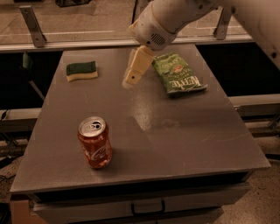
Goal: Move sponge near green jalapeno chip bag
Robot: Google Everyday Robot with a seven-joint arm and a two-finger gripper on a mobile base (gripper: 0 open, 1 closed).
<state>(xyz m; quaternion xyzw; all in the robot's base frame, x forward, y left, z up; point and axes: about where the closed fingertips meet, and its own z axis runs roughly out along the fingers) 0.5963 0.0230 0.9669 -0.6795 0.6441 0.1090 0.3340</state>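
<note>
The robot's white arm (183, 11) reaches in from the upper right, its thick last link slanting down and leftward to a rounded wrist (153, 33) that sits above the far left corner of the green jalapeno chip bag (179, 74). From the wrist the cream-coloured gripper (131, 80) points down and slightly left, just left of the bag. Its tip is well above the table (175, 144), not touching it.

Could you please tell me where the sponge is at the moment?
In the camera view the sponge lies flat near the table's far left corner, untouched; the gripper hangs to its right, between it and the green jalapeno chip bag.
</note>
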